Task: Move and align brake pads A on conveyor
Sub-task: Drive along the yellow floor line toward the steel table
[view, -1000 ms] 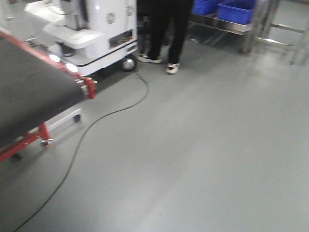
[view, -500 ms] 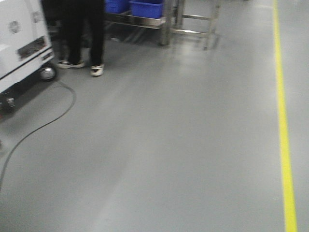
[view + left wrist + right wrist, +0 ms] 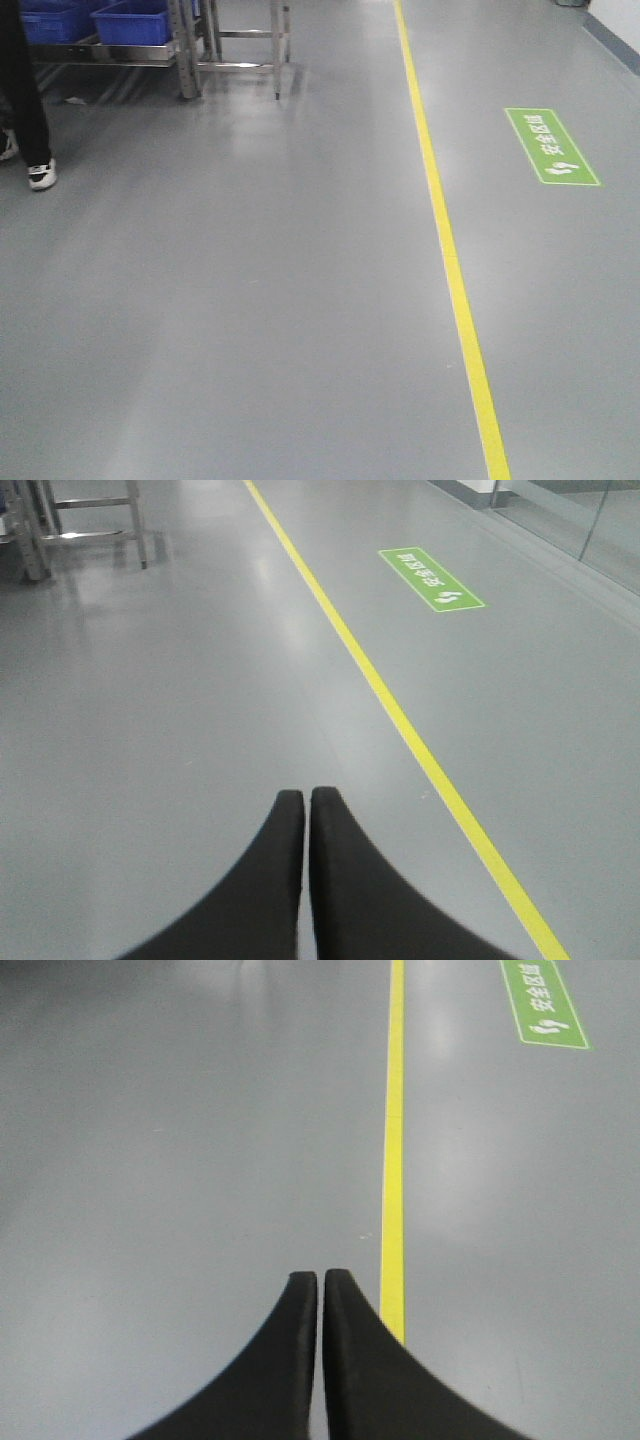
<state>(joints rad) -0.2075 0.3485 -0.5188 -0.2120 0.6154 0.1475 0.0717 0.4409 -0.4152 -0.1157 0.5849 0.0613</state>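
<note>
The brake pads A and the conveyor are out of view in every current frame. My left gripper (image 3: 306, 796) is shut, its two black fingers pressed together with nothing between them, hanging over bare grey floor. In the right wrist view my right gripper (image 3: 320, 1278) is likewise shut and empty, just left of a yellow floor line (image 3: 395, 1160). Neither gripper shows in the front view.
Grey floor fills the views. A yellow line (image 3: 445, 250) runs front to back, with a green floor sign (image 3: 551, 146) to its right. A steel roller rack (image 3: 190, 55) with blue bins (image 3: 132, 22) stands at the back left. A person's leg and shoe (image 3: 38, 172) are at the left edge.
The front view has swung to the right: the conveyor and white machine have left the frame, the rack and person slid to the left, and the yellow line and green sign came into view.
</note>
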